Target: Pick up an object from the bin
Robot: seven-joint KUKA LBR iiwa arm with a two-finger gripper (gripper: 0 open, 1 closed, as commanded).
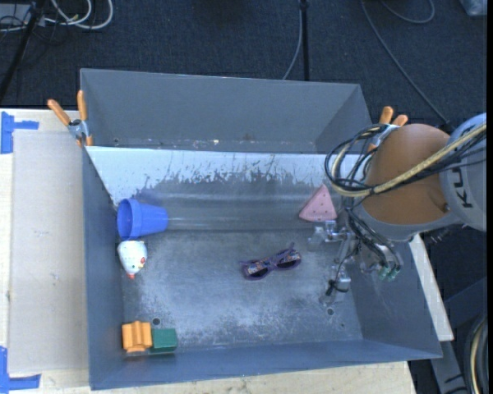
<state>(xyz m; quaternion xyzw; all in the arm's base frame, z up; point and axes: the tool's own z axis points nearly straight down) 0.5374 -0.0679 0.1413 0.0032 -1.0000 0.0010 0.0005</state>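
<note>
The claw (335, 292), released or clenched I cannot tell, hangs by the grey metal bin's (222, 121) wall, and the small purple plastic sunglasses (271, 263) lie near it toward the bin's middle, their long axis pointing roughly at the claw.

Blue cup (141, 218), white toy (132, 258), orange-green block (148, 336)

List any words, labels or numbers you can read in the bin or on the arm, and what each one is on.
"KU": dark letters running sideways on the arm's pale casing; the word is cut off after them.
Nothing readable on the blue cup, white toy, purple sunglasses, pink triangular piece, orange and green blocks or the bin.
</note>
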